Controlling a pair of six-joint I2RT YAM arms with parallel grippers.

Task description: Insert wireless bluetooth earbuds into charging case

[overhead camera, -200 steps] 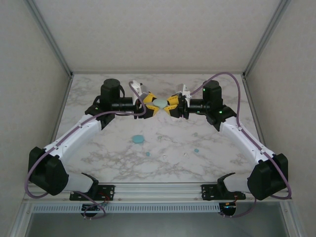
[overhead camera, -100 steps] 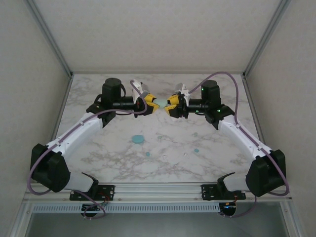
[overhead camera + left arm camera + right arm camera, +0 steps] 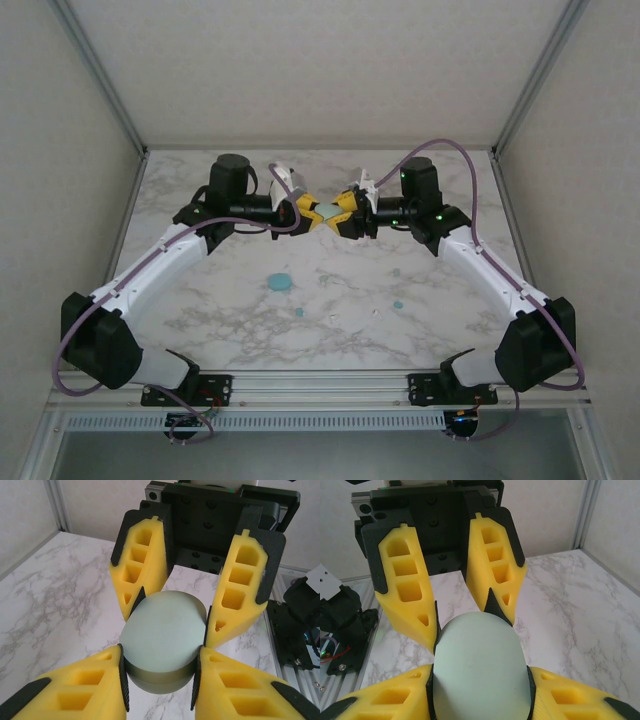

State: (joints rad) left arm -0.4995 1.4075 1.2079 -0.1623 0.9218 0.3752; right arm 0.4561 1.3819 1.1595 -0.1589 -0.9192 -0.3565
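Setting: A white, grey-veined marble counter lay inside pale walls with a metal frame, and both arms reached to its far middle.
Case: A pale green pebble-shaped plastic case hung between the two arms and appeared to be lifted clear of the counter. It was closed, and a darker band showed under its lighter top.
Left jaws: They were clenched on the pale green case, with the yellow foam fingers pressed against its near sides.
Right jaws: They grasped the same case from the opposite end, their foam fingers touching its flanks.
Earbuds: The tiny plastic earbuds lay loose on the counter, well apart from the held case. A teal-blue bud lay right of centre, a second teal one left of it, and a white one between them. None was in a case.
Other case: A teal-blue rounded case lay flat on the counter to the left of the buds.
Step judged: This was probably opening the lid, with each arm taking one half.
Doing it well: One arm should hold the base steady while the other eases the top away at the seam. Neither grip should straddle the seam, or the squeeze would hold the lid shut.
Risk: The smooth rounded shell could squirt out from between the foam.
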